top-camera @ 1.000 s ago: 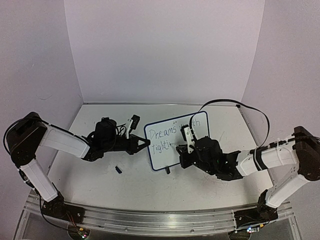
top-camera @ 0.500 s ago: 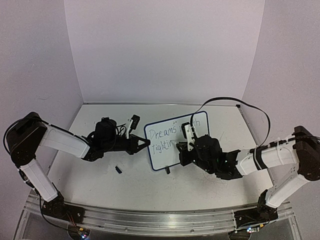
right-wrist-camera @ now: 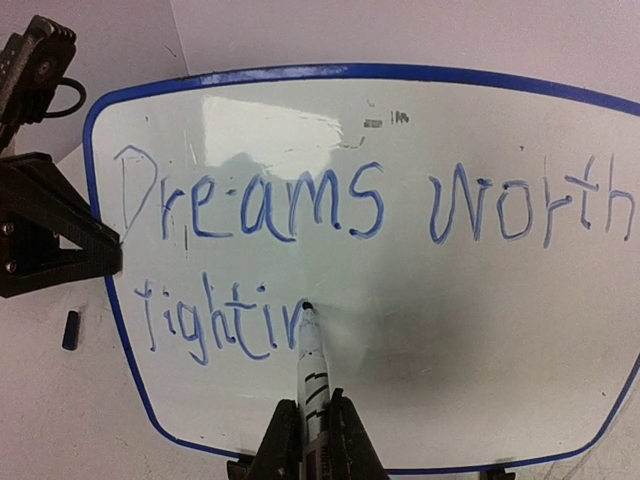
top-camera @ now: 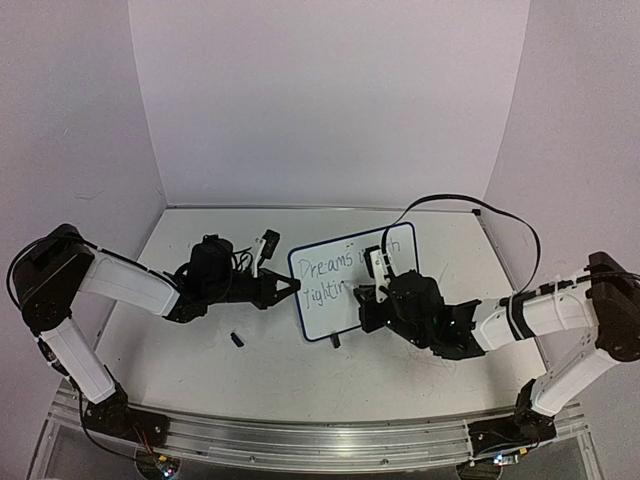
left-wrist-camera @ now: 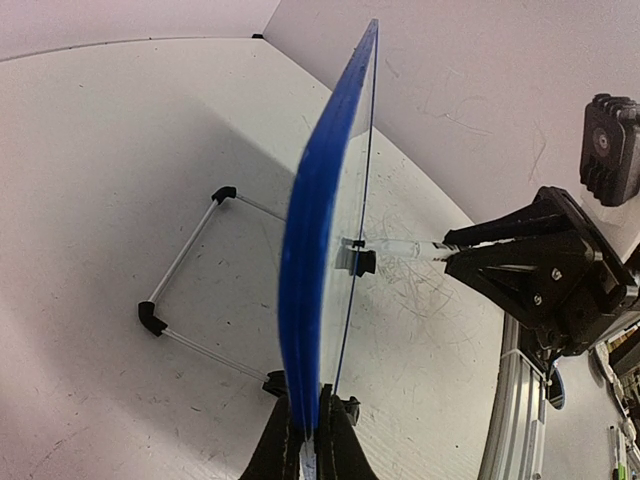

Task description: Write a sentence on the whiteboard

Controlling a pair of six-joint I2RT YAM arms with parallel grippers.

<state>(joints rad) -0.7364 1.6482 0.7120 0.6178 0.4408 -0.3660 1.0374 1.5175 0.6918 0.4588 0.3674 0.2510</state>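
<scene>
White scuffed tabletop (top-camera: 300, 385) bears the whiteboard (top-camera: 325, 315), pale lilac walls (top-camera: 320, 100) around.

The board (right-wrist-camera: 450, 340) has a glossy white face inside a dark blue rim. Behind the board, its stand (left-wrist-camera: 186, 252) is pale rod with black corner pieces. The writing (right-wrist-camera: 250, 205) on the board is thin blue, in 2 lines. The marker (right-wrist-camera: 312, 365) at the board is white with black bands and a black tip. The left gripper (top-camera: 289, 287) and right gripper (top-camera: 362, 296) are both black. A small dark cap (right-wrist-camera: 70, 330) lies left of the board. Under the board, the table (top-camera: 300, 380) is white with faint grey scratches.
</scene>
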